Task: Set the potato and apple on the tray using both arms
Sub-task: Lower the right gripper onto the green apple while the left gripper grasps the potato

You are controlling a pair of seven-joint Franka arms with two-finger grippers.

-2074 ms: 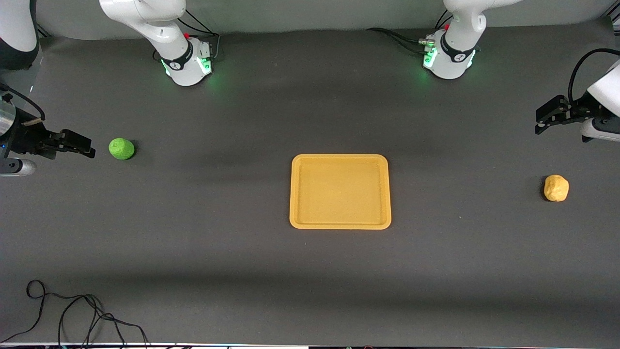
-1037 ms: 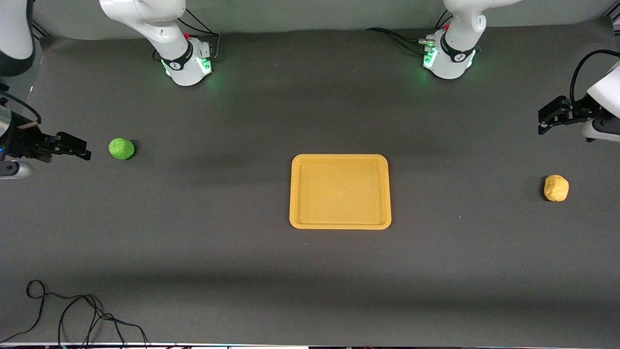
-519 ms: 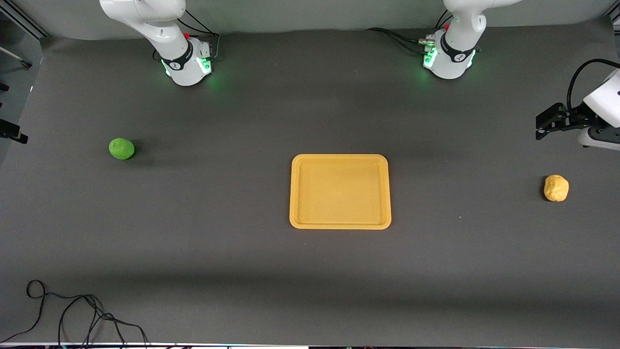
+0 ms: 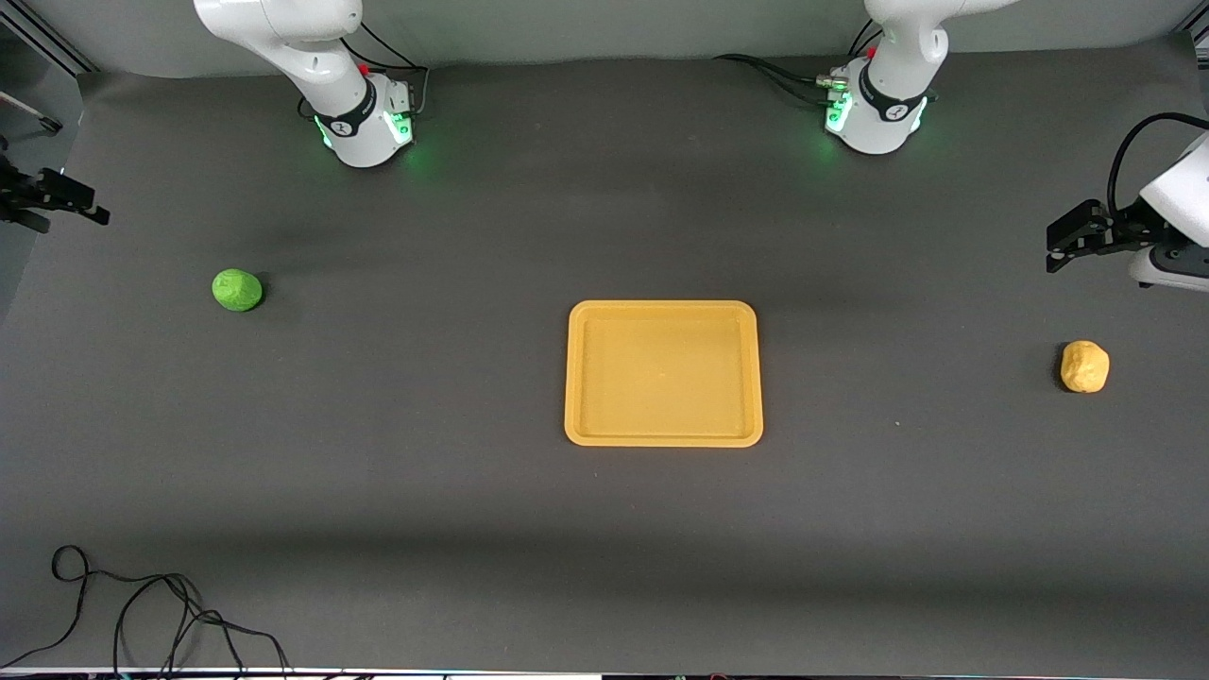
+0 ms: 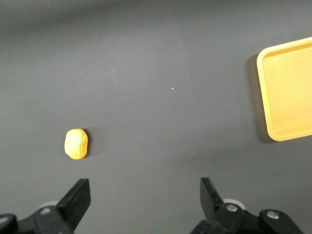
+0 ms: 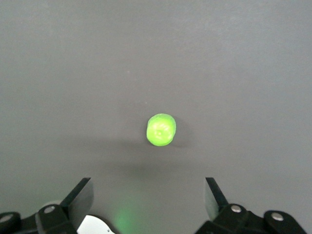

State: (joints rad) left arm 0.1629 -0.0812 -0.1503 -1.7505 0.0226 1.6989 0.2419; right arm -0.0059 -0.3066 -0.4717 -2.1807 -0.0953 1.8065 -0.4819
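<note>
Comparing the front view with the earlier ones: the right gripper [image 4: 57, 196] has been pulled out toward the table edge at the right arm's end and shifted off the small bright green lumpy apple [image 4: 237, 289]; the left gripper [image 4: 1072, 241] has barely been moved, over the worktop [image 4: 425, 472] near the matte yellow-tan oval potato [image 4: 1084, 365]. Neither item has been touched; the flat orange-yellow rectangular tray [image 4: 663, 438], low-rimmed and round-cornered, is bare between them. Both pickups are judged still to be done.

Left wrist view: black fingers [image 5: 78, 197] are spread wide, nothing held. The potato [image 5: 76, 144] is seen off-centre, dull and lumpy; a tray corner [image 5: 287, 135] is shown.

Right wrist view: fingers [image 6: 82, 196] are spread wide, empty. The apple [image 6: 161, 129] is roughly centred between them, well below, on the felt-like dark grey surface.
</note>
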